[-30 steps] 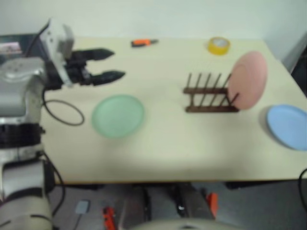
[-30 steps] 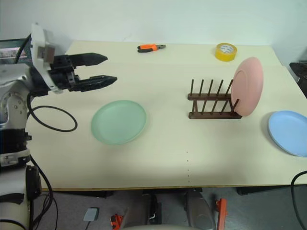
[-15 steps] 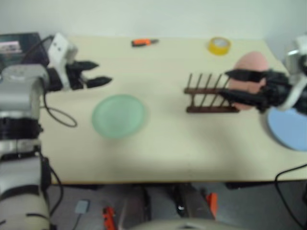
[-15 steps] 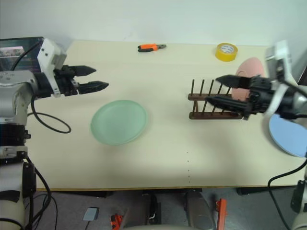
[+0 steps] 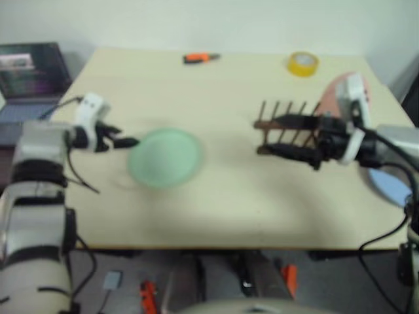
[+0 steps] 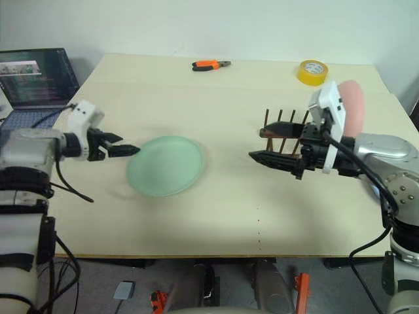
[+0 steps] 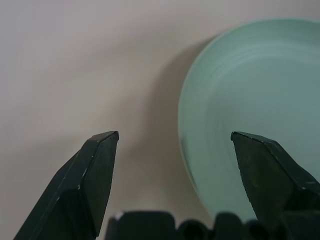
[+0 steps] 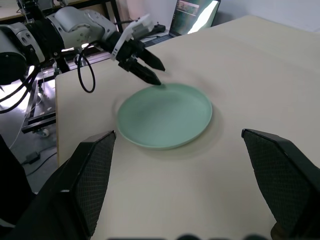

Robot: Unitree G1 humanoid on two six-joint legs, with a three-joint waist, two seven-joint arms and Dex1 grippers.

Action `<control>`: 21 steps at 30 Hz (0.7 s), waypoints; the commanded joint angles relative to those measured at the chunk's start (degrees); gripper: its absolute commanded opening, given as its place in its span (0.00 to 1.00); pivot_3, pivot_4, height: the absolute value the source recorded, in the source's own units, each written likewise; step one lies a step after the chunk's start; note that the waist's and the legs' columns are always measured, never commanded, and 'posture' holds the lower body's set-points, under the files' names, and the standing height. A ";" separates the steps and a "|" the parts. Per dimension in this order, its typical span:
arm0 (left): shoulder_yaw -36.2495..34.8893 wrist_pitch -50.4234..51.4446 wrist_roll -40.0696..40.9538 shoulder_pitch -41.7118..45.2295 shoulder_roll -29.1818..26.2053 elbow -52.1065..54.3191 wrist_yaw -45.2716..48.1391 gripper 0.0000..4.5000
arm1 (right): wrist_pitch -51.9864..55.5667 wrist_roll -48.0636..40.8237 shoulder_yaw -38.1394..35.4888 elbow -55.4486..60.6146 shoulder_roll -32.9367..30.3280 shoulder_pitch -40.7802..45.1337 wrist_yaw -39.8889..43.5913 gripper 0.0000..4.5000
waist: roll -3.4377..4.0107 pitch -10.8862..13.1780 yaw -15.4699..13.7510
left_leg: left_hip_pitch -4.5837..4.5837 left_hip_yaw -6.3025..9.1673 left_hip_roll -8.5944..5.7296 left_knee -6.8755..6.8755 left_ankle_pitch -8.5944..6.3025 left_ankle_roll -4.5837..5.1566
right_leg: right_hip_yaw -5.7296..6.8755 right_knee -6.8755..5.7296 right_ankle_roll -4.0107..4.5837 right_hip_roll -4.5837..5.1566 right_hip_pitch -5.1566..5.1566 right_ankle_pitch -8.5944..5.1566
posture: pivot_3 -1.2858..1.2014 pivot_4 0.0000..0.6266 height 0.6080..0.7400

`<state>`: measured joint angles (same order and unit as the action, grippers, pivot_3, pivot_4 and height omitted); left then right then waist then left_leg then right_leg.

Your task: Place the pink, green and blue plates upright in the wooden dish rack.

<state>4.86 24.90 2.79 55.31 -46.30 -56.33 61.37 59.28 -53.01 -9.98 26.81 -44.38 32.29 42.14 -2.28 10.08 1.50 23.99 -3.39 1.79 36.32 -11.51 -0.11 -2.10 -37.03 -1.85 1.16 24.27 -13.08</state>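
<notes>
The mint green plate [image 6: 165,165] lies flat on the left half of the table [image 6: 216,222]. My left gripper [image 6: 127,144] is low at its left rim, open, and the rim [image 7: 187,125] lies between the fingers. The pale pink plate [image 6: 352,104] stands upright at the right end of the wooden dish rack [image 6: 280,131]. My right gripper [image 6: 260,145] hovers open and empty in front of the rack, pointing left toward the green plate [image 8: 165,115]. The light blue plate [image 5: 391,188] lies at the right edge, mostly hidden behind my right arm.
A yellow tape roll [image 6: 311,71] and orange-handled pliers [image 6: 209,65] lie at the far edge. An open laptop [image 6: 36,78] sits off the table's left corner. A black cable hangs by my left forearm.
My left gripper came down from above the table to the green plate's left rim. My right arm swung in from the right and now hovers in front of the rack.
</notes>
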 commanded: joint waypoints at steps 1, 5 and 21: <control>-0.62 -2.13 -1.34 2.71 0.55 -3.92 -0.94 0.88 | 0.07 -1.69 -1.47 2.04 -0.51 -0.01 -1.18 0.98 | -0.01 0.00 0.01 | 0.00 0.00 0.00 0.00 0.00 0.00 | 0.00 0.00 0.00 0.00 0.00 0.00 | 0.52 0.24 1.00; -0.22 -3.36 -2.82 2.89 2.68 -6.95 -1.87 0.88 | 0.56 -2.63 -1.83 2.66 -0.78 -0.12 -2.28 0.98 | -0.01 -0.01 0.05 | 0.00 0.00 0.00 0.00 0.00 0.00 | -0.01 0.00 0.02 0.00 0.00 0.01 | 0.52 0.24 1.00; -2.03 -2.74 -2.82 2.73 3.22 -6.85 -1.02 0.01 | 0.01 -2.76 -0.35 2.42 -1.26 0.78 -3.25 0.99 | -0.04 -0.03 0.08 | -0.03 0.01 0.00 0.00 0.00 0.00 | -0.01 -0.05 0.02 0.01 -0.02 0.01 | 0.52 0.24 1.00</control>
<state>2.85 22.02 0.35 57.53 -42.44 -63.87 60.30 60.36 -55.30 -9.89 28.31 -45.23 31.97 38.71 -2.32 10.05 1.58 23.96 -3.37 1.79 36.34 -11.51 -0.11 -2.10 -37.08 -1.85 1.17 24.24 -13.07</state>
